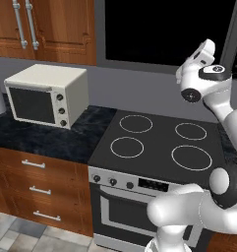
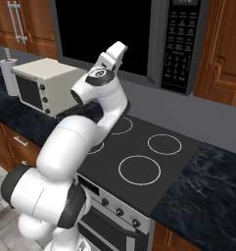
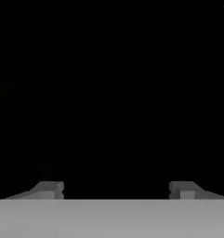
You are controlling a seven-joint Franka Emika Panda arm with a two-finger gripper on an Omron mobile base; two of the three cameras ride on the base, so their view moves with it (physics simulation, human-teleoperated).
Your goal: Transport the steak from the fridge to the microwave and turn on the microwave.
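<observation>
Hand [image 3: 116,189] wide apart, facing microwave [image 2: 139,34] cavity

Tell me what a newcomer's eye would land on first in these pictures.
The big white arm dominates, rising over the black stovetop with its hand lifted toward the dark microwave built in above. In the hand view the gripper shows its fingertips wide apart with nothing between them against blackness. Off to the left, the cream box oven sits on the dark counter.

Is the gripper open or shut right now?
Open: in the hand view the gripper fingertips stand wide apart, nothing between them, facing the black microwave cavity.
</observation>
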